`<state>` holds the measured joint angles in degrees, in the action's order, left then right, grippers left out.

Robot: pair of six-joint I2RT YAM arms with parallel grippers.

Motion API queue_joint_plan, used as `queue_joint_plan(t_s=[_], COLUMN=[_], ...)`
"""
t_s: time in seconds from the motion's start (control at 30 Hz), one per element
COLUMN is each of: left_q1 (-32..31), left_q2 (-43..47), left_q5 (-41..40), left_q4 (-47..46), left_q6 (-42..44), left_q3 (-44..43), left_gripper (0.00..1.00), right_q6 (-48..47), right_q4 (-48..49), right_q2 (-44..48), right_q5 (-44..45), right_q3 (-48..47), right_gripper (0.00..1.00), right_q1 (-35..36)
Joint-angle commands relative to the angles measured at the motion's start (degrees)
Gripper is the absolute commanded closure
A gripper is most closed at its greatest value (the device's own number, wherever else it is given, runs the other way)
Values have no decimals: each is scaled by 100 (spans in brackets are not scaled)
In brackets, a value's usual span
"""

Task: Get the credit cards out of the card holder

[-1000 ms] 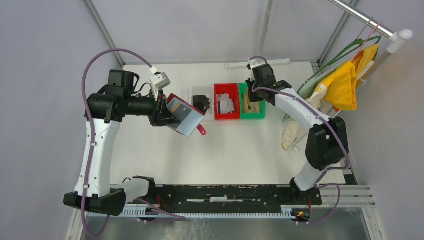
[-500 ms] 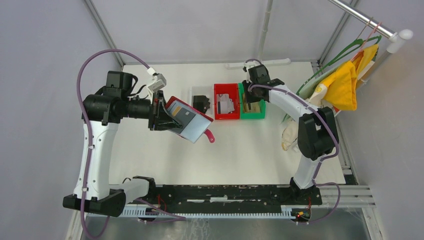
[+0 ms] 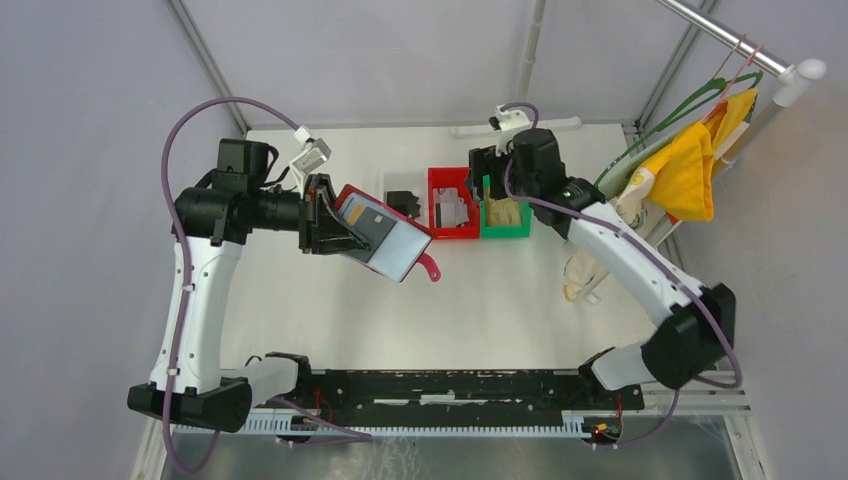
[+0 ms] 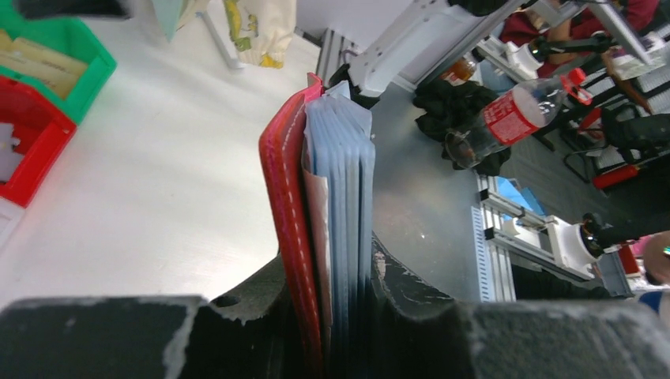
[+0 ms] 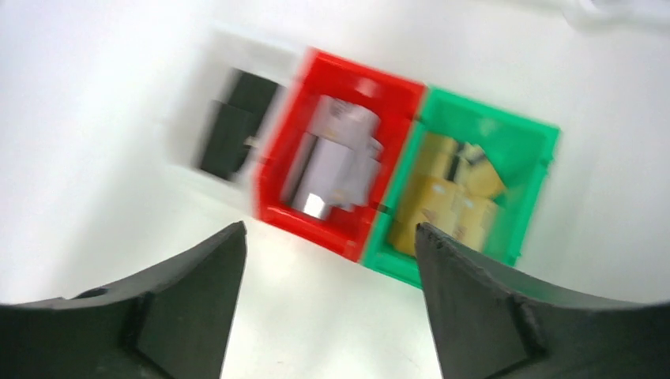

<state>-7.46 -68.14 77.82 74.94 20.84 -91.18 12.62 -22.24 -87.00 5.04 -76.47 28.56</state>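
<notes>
Red leather is what the left pincer (image 3: 326, 218) is clamped on: the card holder (image 3: 388, 242), gripped by one edge and held open in the air above the table (image 3: 480, 300), well left of the bins. Its pale inner side faces up and its strap tab (image 3: 430, 269) hangs off the lower corner. From the left wrist, the holder shows edge-on, its red cover and a stack of blue-grey leaves pinched between the two fingers.

The job looks partly done. Grey cards (image 5: 336, 158) lie in the red bin (image 3: 452, 235), and tan ones (image 5: 450, 197) lie in the green bin (image 3: 505, 233) touching it on the right. Something dark (image 3: 402, 204) sits in a clear tray just left of the red bin; it is too blurred to call a card with certainty.

The holder is not emptied. A tan card (image 3: 352, 210) and a dark grey one (image 3: 376, 224) show in its pockets near the gripped edge. How many more lie between the leaves cannot be told.

The right pincer (image 5: 328, 233) hangs over the two bins with its fingers spread wide and nothing between them. What is left, by my reckoning, is for that free arm to cross to the holder, draw out each remaining card, and drop it with its own colour.
</notes>
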Motion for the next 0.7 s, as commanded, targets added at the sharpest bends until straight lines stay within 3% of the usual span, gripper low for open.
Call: queue_joint_plan(t_s=[0.0,0.13,0.23,0.4,0.6,0.67], left_q1=[12,14,17,17,17,12], left_q2=[302,437,435,373,371,363], left_q5=[-335,-564,-651,-588,-591,-608], left_q4=[-349,-160,-55,279,367,396], left_q6=[-14,467,643,962,1041,1068], left_q3=[135,278,309,279,214,182], left_gripper=[98,98,98,98,98,98], right_q6=[130,793,1554,2802,2911,2757], right_q4=[1117,2240,2970,4564,5055,4971], right_q2=[1168,1641,1723,1759,1517,1463], right_q5=[-1411,-3607,-4455,-5187,-5743,-5766], right_q3=[410,670,667,1057,1027,1002], right_gripper=[12,7,5,2,2,7], right_q1=[68,71,70,324,1089,1295])
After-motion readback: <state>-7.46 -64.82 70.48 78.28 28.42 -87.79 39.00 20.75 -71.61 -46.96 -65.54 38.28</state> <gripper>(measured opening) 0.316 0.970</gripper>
